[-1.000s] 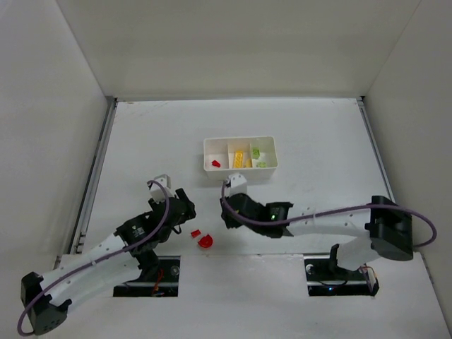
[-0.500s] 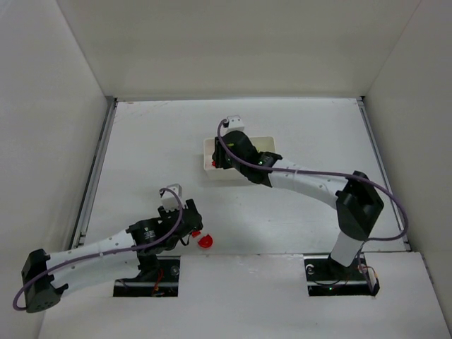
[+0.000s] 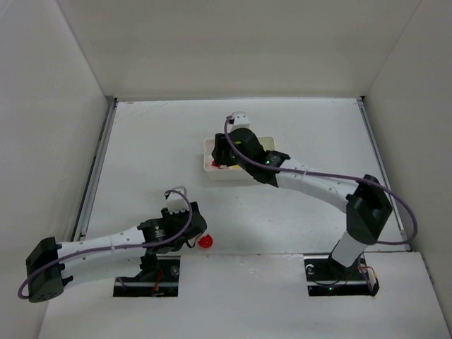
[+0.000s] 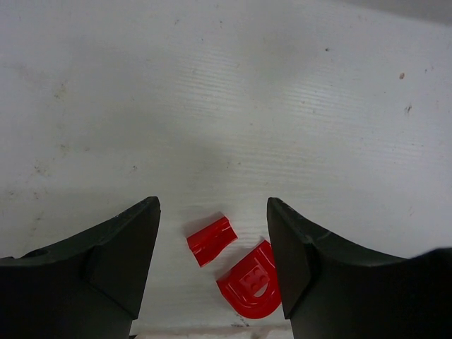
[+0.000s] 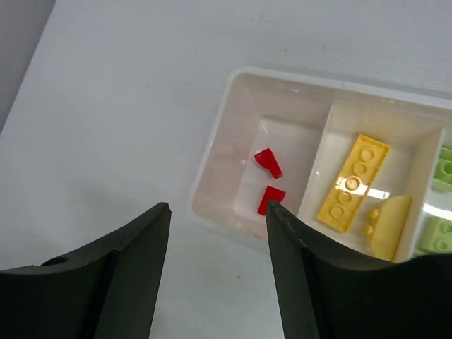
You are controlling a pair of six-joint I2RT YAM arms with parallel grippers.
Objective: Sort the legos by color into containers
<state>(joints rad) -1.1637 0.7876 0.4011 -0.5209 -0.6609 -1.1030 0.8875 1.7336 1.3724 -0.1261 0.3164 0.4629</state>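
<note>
My left gripper is open and low over the table. A small red bit lies between its fingers, and a red half-round lies close by the right finger. In the top view the left gripper sits beside the half-round. My right gripper is open and empty above the near-left edge of the white tray. Two red bits lie in its left compartment. A yellow brick lies in the middle one and light-green pieces in the right one.
A small yellow curved piece lies beside the yellow brick. In the top view the right arm stretches across the table over the tray. White walls enclose the table on three sides.
My right gripper swung from the table's middle to the tray's left compartment, where a second red bit now lies. My left gripper moved down over the two red pieces on the table.
</note>
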